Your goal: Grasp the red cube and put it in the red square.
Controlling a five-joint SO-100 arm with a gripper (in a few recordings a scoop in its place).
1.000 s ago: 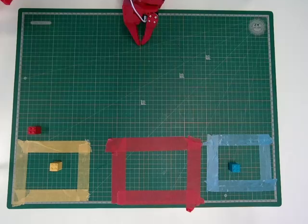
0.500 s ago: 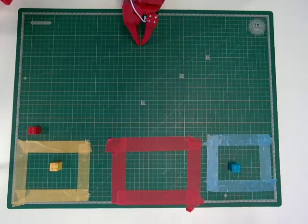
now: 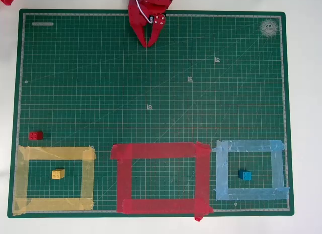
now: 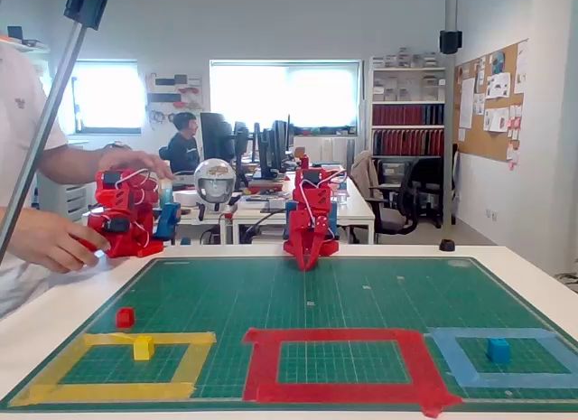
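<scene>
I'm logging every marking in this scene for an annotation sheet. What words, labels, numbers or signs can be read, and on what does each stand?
"AZ": apparently, upside down, in the round pale logo at a corner of the dark green gridded cutting mat; too small to be sure.
Pale oblong label at the mat's opposite corner: unreadable.
Small white marks along the mat's diagonal: too small.
Papers on the cork noticeboard: blurred.

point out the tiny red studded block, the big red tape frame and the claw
tiny red studded plastic block [image 3: 35, 136], overhead view, studded top
big red tape frame [image 3: 160, 151], overhead view, top strip
red claw [image 3: 149, 42], overhead view, between fingertips
</scene>
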